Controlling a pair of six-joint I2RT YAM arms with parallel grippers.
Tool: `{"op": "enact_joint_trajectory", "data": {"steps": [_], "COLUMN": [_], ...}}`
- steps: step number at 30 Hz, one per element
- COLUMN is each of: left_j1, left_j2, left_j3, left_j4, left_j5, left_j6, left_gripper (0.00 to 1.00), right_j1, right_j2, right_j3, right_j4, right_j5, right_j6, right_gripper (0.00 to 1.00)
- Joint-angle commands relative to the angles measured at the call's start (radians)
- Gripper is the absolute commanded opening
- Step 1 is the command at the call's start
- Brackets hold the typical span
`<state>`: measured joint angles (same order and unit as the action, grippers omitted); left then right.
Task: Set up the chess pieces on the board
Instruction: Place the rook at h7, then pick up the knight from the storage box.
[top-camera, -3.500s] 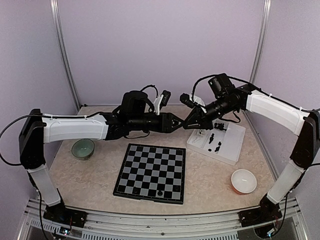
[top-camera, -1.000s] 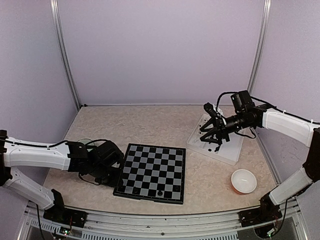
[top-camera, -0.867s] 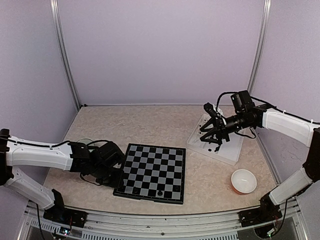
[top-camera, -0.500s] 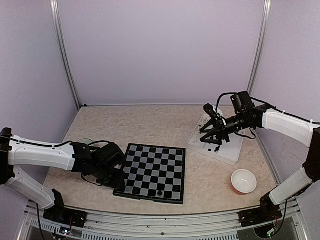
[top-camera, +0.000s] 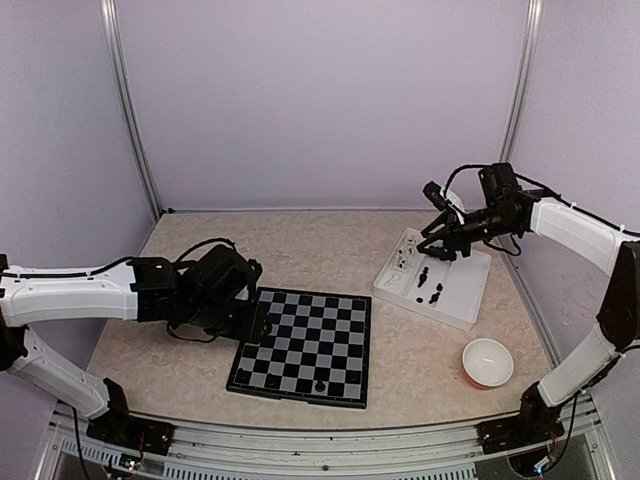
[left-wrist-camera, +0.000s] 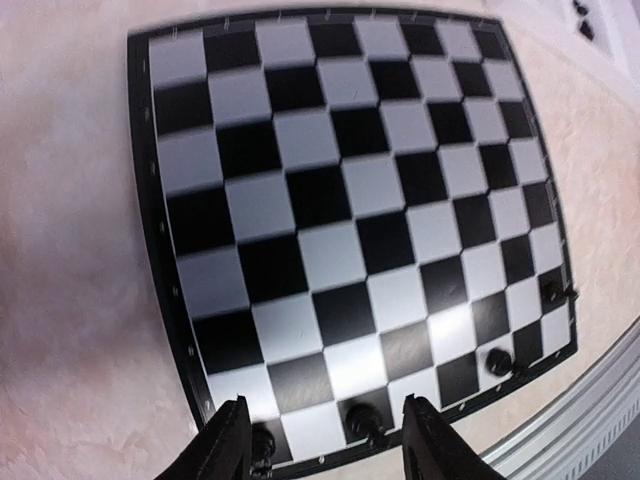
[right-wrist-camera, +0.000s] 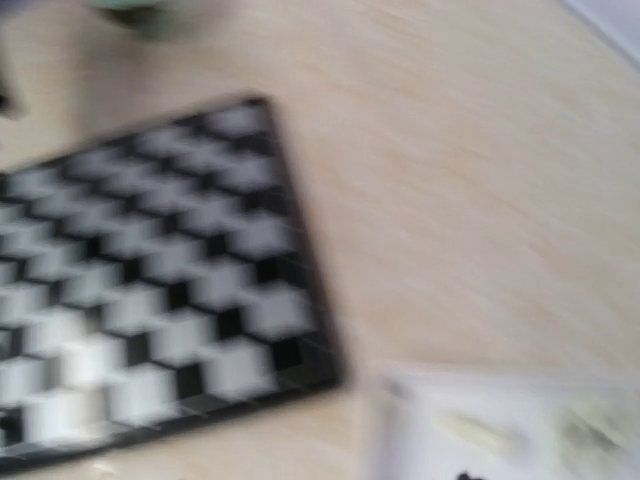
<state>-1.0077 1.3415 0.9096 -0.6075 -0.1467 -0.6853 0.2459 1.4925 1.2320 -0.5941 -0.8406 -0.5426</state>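
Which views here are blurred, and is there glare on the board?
Right wrist view: heavy motion blur, the board and white tray smeared. Left wrist view: mostly sharp, one bright glare patch on the board near the chess pieces along its edge, upper left corner soft. Top external view: sharp, evenly lit.

The board (top-camera: 303, 346) lies mid-table with a few chess pieces (top-camera: 319, 385) along its near edge (more sit in the tray (top-camera: 465, 292) to its right), a bowl (top-camera: 488, 362) before that tray.
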Motion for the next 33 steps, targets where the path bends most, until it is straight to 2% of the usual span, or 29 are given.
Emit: {"op": "enact_joint_trajectory", "data": {"steps": [1, 3, 7, 11, 15, 25, 33], "left_j1": [-0.005, 0.004, 0.015, 0.027, 0.031, 0.066, 0.076], "left_j2": [0.02, 0.075, 0.204, 0.343, 0.435, 0.437, 0.44], "left_j3": [0.11, 0.152, 0.228, 0.319, 0.369, 0.324, 0.324], "left_j4": [0.153, 0.25, 0.39, 0.409, 0.399, 0.429, 0.425], "left_j5": [-0.188, -0.2, -0.12, -0.022, 0.002, 0.031, 0.045], "left_j6": [0.139, 0.175, 0.237, 0.28, 0.296, 0.284, 0.279], "left_gripper": [0.53, 0.54, 0.54, 0.53, 0.53, 0.53, 0.53], "right_j1": [-0.042, -0.053, -0.069, -0.069, -0.069, -0.069, -0.054], "right_j2": [0.092, 0.139, 0.224, 0.339, 0.45, 0.618, 0.678], "right_j3": [0.022, 0.045, 0.09, 0.137, 0.193, 0.34, 0.345], "right_j4": [-0.018, -0.028, -0.059, -0.07, -0.095, -0.128, -0.134], "right_j5": [0.286, 0.369, 0.437, 0.427, 0.436, 0.508, 0.549], "right_j6": [0.038, 0.055, 0.079, 0.141, 0.182, 0.259, 0.271], "right_gripper": [0.55, 0.52, 0.49, 0.49, 0.5, 0.51, 0.5]}}
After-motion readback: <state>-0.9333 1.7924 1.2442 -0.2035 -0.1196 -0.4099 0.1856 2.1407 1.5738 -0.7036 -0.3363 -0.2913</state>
